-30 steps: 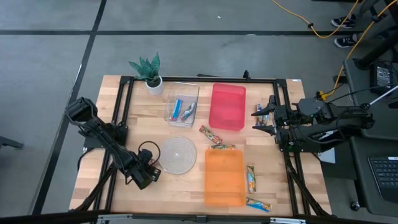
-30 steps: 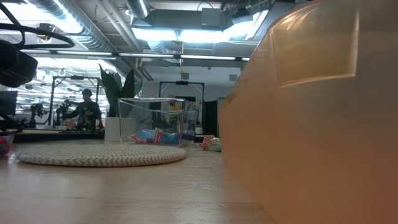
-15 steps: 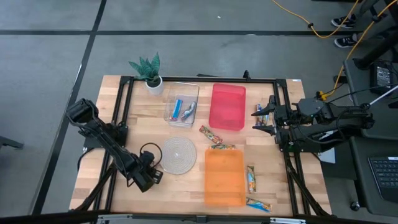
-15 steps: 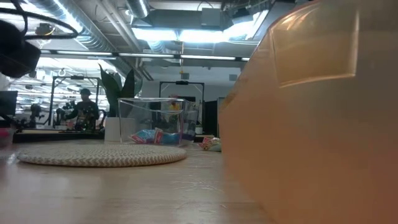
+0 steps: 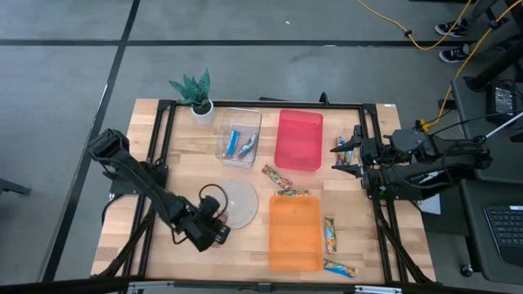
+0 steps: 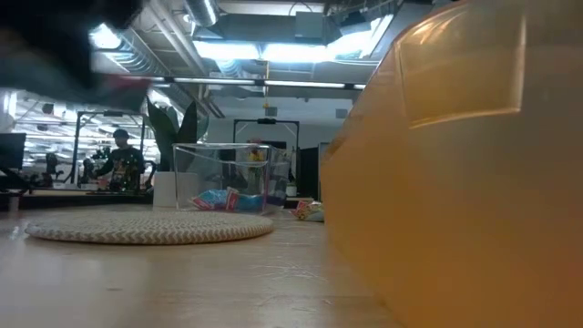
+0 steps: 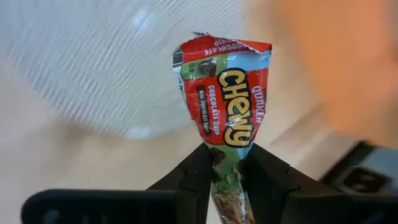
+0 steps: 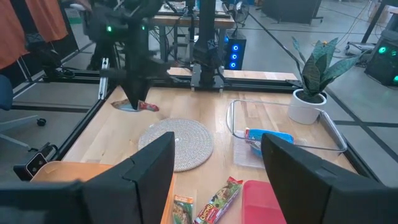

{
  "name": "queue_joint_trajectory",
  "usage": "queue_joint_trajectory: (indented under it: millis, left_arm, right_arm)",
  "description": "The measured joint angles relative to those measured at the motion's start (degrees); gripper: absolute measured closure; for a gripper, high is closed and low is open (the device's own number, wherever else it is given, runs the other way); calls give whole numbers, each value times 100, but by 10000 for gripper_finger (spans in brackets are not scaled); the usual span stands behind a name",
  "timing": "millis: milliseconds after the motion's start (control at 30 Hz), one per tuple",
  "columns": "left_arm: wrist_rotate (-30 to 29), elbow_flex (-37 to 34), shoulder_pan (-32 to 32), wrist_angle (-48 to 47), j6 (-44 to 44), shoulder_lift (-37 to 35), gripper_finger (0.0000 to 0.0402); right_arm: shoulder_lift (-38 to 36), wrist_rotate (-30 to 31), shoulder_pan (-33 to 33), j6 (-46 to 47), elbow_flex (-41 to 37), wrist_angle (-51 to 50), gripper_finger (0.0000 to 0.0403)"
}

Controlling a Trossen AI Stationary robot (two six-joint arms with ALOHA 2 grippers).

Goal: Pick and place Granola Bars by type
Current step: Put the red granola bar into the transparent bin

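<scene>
At about 7 o'clock on the wooden counter (image 5: 184, 147), the left gripper (image 5: 219, 232) has its fingers (image 7: 199, 177) clenched on a red-wrapped chocolate chip granola bar (image 7: 225, 112), just off the round woven mat (image 5: 237, 201). Blue-wrapped bars (image 5: 234, 143) lie in the clear plastic bin (image 5: 239, 116) at 11 o'clock. At 3 o'clock, the right gripper (image 5: 344, 157) waits with fingers spread, holding nothing.
</scene>
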Motion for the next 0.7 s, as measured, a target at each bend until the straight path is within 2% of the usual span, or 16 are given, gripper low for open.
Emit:
queue_joint_trajectory:
  millis: [367, 700]
  left_arm:
    - [-181, 1638, 1266, -23, 3100, -9, 327]
    - [5, 2882, 2697, -756, 4897, -13, 332]
  right_arm:
    - [-1, 2, -1, 11, -2, 0, 162]
    - [-1, 4, -1, 0, 0, 2, 162]
